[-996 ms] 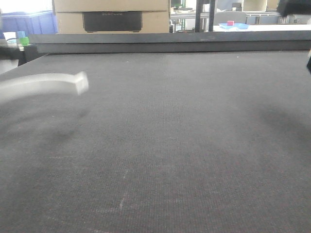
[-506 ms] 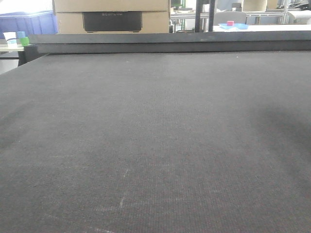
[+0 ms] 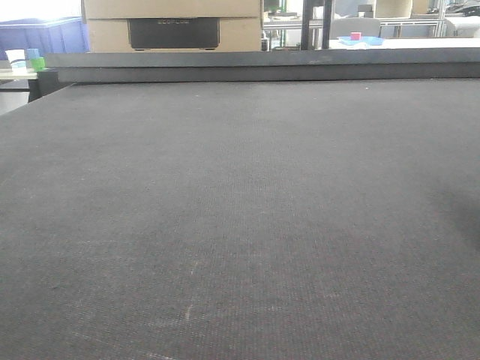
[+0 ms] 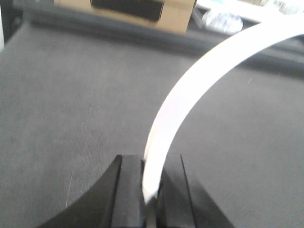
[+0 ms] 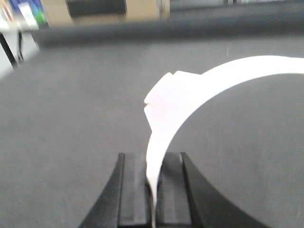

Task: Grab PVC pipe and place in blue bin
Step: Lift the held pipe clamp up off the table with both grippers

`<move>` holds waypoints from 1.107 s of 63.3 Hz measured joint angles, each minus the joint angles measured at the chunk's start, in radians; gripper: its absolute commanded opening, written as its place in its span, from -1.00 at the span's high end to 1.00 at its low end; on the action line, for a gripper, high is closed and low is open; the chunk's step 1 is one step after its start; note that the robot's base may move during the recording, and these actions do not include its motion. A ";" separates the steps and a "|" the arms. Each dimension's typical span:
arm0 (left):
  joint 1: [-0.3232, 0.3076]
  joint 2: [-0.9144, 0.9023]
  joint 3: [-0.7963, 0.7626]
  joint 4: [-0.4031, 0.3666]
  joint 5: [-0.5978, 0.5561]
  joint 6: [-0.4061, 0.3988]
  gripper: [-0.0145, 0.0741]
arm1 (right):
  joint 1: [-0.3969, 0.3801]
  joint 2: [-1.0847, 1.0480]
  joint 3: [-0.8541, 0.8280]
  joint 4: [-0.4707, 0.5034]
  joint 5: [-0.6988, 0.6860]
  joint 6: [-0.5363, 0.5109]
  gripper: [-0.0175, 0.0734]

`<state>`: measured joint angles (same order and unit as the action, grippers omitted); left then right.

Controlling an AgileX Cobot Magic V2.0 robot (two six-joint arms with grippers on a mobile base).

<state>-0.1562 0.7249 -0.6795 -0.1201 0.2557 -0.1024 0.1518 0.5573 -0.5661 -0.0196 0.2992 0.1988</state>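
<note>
Sticking forward out of the left pincer, the slim white curved plastic PVC pipe is clamped at its near end between the two black jaws, which stand narrow and press on it from both sides. Its long axis runs from the bottom centre of the left wrist view up to the upper right corner, in one long arc over the dark grey fabric tabletop, and it does not touch the surface.

The right pincer is closed in the same way on a second white arc. This one has a squared, notched end just above the jaws, and from there it bends to the right edge of the frame. I cannot tell whether these are two pieces or one.

A blue plastic bin shows in the upper left of the front view, behind the far edge of the tabletop. I judge it may be the target, and then the left arm is the nearer one.

One second ago a blurred white arc hung at the left edge of the front view. Now this view shows only the tabletop, with no pipe and no arm.
</note>
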 measured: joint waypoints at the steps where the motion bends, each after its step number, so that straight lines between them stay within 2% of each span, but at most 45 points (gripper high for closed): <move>1: 0.000 -0.015 0.000 0.000 0.000 0.000 0.92 | 0.000 -0.013 0.000 0.000 0.000 0.000 0.99; 20: -0.001 -0.110 0.002 0.120 -0.009 -0.002 0.92 | 0.000 -0.145 0.000 0.000 -0.012 0.000 0.99; 53: -0.001 -0.110 0.002 0.126 -0.009 -0.002 0.92 | 0.000 -0.145 0.000 -0.002 0.034 0.000 0.99; 70: -0.001 -0.110 0.002 0.126 -0.009 -0.002 0.92 | 0.000 -0.145 0.000 -0.077 -0.016 0.000 0.99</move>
<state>-0.1570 0.6145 -0.6772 0.0054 0.2468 -0.1045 0.1518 0.4125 -0.5661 -0.0962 0.2830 0.1988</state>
